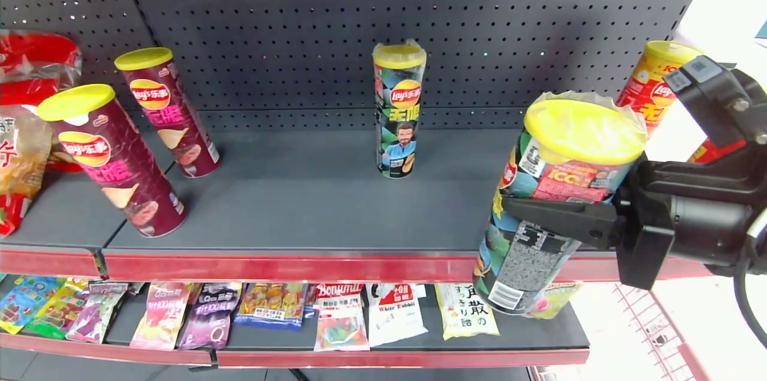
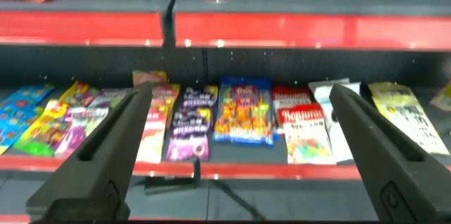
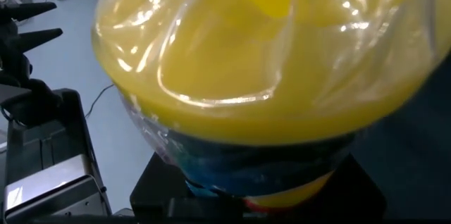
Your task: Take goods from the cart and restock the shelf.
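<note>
The chip can [image 1: 524, 261] with the yellow lid hangs in the air just in front of the upper shelf's [image 1: 311, 201] front edge, near its right end. It is not yet on the shelf. The right gripper [image 1: 542, 207] is clamped across its upper body just under the lid, with one dark finger lying over the label. The can is tilted, and its base sits lower than the red front lip [image 1: 287, 266], so the first danger, as I judge it, is a straight push inward: the base would catch the lip and twist in the grip. The hold is high on a tall can, and the right wrist view shows loose, glossy wrap over the lid [image 3: 268, 76], so a knock could make it slide or swing. Set down at this lean, it would land on the rim of its base and could tip, perhaps off the front edge. The orange can [image 1: 656, 84] leaning near the shelf's back right corner is close to the arm and could be struck on the way in. The matching can [image 1: 398, 111] stands upright at mid-shelf toward the back edge, and two purple cans [image 1: 171, 111] stand toward the left end, all well apart from the held one. The left gripper [image 2: 239, 146] has its fingers spread wide with nothing between them, facing the candy packets [image 2: 243, 111] on the lower shelf.
</note>
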Tool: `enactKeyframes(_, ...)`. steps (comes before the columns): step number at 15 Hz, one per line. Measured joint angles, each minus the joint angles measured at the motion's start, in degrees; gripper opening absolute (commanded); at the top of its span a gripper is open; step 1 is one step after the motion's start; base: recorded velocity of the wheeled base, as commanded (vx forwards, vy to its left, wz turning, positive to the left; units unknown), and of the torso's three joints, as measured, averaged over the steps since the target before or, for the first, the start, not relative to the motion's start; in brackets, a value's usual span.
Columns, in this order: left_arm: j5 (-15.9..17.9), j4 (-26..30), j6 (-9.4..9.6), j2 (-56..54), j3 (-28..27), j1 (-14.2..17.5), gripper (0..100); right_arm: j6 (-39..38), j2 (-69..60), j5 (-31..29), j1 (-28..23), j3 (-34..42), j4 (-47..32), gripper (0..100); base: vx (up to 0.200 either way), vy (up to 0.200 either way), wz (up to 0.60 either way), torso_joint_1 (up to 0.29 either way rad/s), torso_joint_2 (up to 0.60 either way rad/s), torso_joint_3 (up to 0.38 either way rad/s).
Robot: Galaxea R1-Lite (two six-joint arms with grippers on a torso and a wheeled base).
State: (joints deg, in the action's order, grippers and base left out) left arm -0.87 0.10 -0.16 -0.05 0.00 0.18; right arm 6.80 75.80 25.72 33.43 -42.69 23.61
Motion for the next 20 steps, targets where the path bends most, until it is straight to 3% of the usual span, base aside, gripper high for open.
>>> enactKeyframes(18, 0.4, 0.1, 0.23, 1.3, 0.0, -0.6, 100, 2.4, -1.3, -0.2, 0.5, 0.0, 0.0, 0, 0.0, 0.0, 0.0, 0.0, 0.0, 0.0)
enactKeyframes(19, 1.1, 0.0, 0.91, 1.8, 0.0, -1.4, 100, 2.5, -1.3, -0.3, 0.5, -0.2, 0.0, 0, 0.0, 0.0, 0.0, 0.0, 0.0, 0.0)
enactKeyframes(20, 2.7, -0.2, 3.06, 2.2, -0.1, -1.7, 100, 2.5, -1.4, -0.3, 0.6, -0.6, 0.0, 0, 0.0, 0.0, 0.0, 0.0, 0.0, 0.0)
